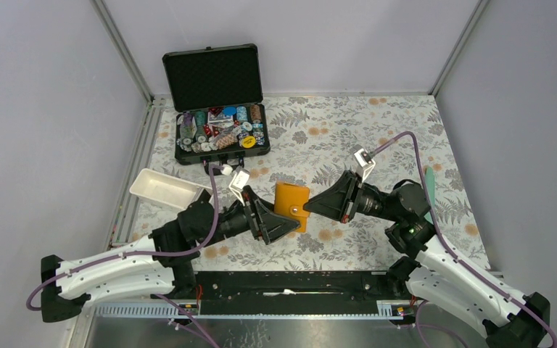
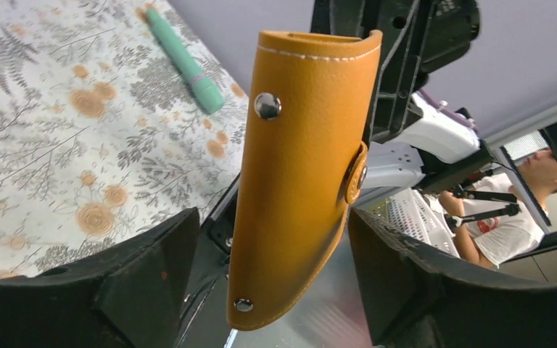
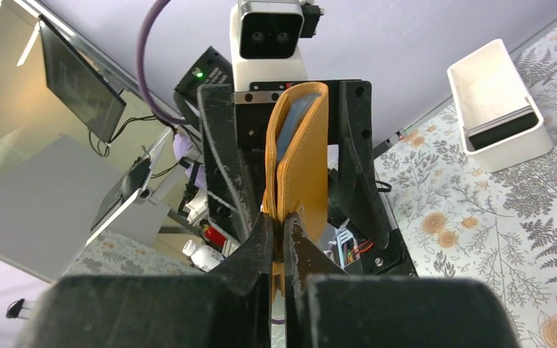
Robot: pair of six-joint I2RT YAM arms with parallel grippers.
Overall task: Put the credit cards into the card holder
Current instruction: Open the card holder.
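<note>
The orange card holder (image 1: 291, 201) hangs in the air between both arms, folded shut, snap tab on its side. My right gripper (image 1: 313, 206) is shut on one edge of it; in the right wrist view my right gripper (image 3: 283, 239) pinches the card holder (image 3: 306, 167), whose pale blue sleeves show inside. My left gripper (image 1: 284, 217) is open, and in the left wrist view it (image 2: 272, 254) has a finger on each side of the card holder (image 2: 297, 181), with gaps on both sides. No credit card shows clearly; something dark and flat lies in the white tray (image 3: 493, 94).
An open black case (image 1: 221, 134) full of poker chips stands at the back left. The white tray (image 1: 163, 188) sits behind my left arm. A green pen (image 1: 429, 185) lies on the floral cloth at the right, also in the left wrist view (image 2: 188, 65).
</note>
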